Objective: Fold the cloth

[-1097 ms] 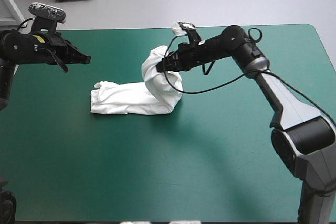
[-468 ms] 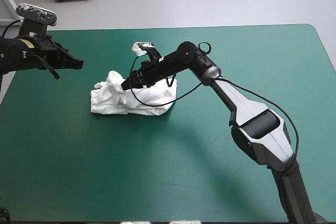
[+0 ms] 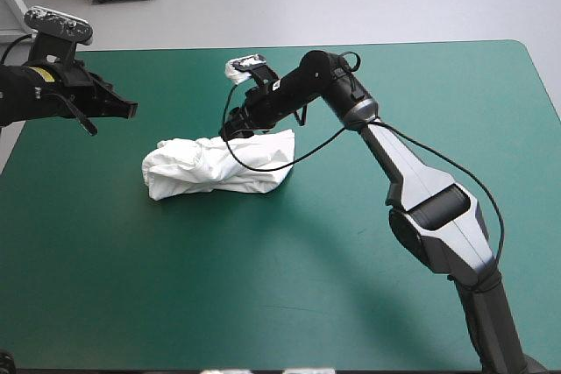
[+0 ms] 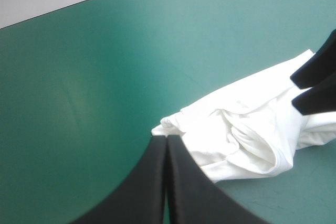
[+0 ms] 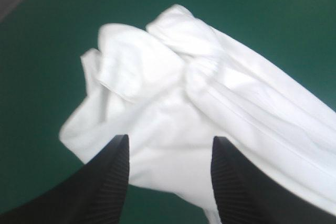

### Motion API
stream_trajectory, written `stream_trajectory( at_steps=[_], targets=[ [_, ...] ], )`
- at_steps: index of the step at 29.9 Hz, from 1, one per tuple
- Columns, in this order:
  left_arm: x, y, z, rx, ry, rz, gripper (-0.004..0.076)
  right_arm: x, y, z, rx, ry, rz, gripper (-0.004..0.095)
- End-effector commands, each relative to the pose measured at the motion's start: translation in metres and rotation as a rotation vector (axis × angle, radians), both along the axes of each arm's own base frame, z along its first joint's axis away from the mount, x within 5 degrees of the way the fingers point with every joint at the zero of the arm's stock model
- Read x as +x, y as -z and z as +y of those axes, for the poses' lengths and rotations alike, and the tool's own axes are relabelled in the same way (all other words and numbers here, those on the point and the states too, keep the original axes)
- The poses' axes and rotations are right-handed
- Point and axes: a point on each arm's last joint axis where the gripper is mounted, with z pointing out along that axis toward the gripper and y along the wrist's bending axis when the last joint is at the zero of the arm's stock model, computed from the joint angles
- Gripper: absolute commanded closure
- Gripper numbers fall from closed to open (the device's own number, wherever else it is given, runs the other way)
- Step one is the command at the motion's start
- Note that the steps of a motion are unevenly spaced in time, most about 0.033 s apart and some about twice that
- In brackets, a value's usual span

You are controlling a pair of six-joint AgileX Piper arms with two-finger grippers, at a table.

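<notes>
The white T-shirt point(image 3: 215, 166) lies as a long, rumpled folded bundle left of the table's middle. My right gripper point(image 3: 230, 130) hovers over the middle of the bundle's far side, open. In the right wrist view its black fingers point(image 5: 113, 171) stand apart, and the T-shirt point(image 5: 173, 98) lies just ahead of and under the gripper point(image 5: 170, 139), not held. My left gripper point(image 3: 131, 109) hangs off to the bundle's far left, shut on nothing. Seen from the left wrist, that gripper point(image 4: 166, 139) makes one pointed arch short of the T-shirt point(image 4: 247, 129). The right gripper's fingertips point(image 4: 315, 72) show over the bundle.
The teal-green table cover point(image 3: 351, 286) stretches wide toward the near and right edges. The table's far edge point(image 3: 175, 50) runs a short way behind both grippers. The left arm reaches in over the table's left edge.
The right gripper carried the lifted part of the T-shirt leftward, laid it over the bundle, let go and drew back. The bundle now lies lower and longer. The left gripper drew back slightly.
</notes>
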Motion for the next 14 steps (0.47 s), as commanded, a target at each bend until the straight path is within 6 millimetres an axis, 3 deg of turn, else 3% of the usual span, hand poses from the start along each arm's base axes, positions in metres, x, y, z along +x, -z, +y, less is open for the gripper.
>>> stream_trajectory(
  at_steps=[1,9,14],
  targets=[
    [-0.02,-0.023,0.0,-0.034,-0.004,-0.117,0.0733,-0.001,-0.046,-0.036,0.005,0.092,-0.043,0.0444],
    [-0.049,-0.04,0.002,-0.054,-0.017,-0.195,0.0732,0.002,-0.076,-0.09,-0.058,0.278,-0.077,0.0442],
    [-0.057,-0.04,-0.008,-0.02,0.03,-0.195,0.071,-0.015,-0.069,-0.114,-0.124,0.305,-0.004,0.043]
  ],
)
